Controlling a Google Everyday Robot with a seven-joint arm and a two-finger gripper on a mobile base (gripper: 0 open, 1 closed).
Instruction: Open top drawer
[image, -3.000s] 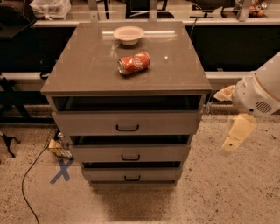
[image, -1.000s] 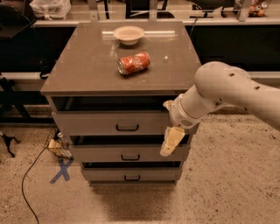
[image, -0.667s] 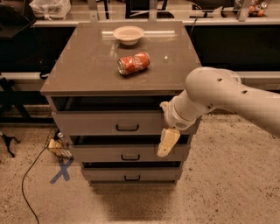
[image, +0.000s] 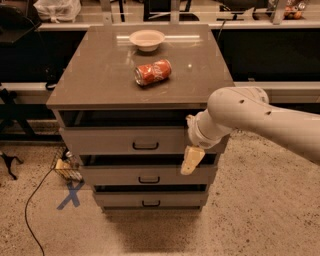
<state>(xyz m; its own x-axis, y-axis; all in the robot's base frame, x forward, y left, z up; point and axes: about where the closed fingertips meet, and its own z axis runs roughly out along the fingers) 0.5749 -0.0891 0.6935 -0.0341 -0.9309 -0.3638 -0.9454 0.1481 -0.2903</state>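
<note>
The top drawer (image: 115, 140) is the widest of three grey-brown drawers under the cabinet top, with a small black bar handle (image: 145, 146) at its centre. Its front stands slightly out from the cabinet, with a dark gap above it. My gripper (image: 190, 160) hangs from the white arm (image: 250, 117) in front of the right part of the top drawer, pointing down over the middle drawer's (image: 125, 176) front. It is to the right of the handle and apart from it.
A red soda can (image: 152, 72) lies on its side on the cabinet top (image: 100, 75), with a white bowl (image: 146, 39) behind it. The bottom drawer (image: 125, 200) sits lowest. A cable and a blue X mark (image: 70, 194) are on the floor at left.
My arm has swung in from the right, across the cabinet front, and the gripper has lately stayed almost in place, to the right of the top drawer's handle.
</note>
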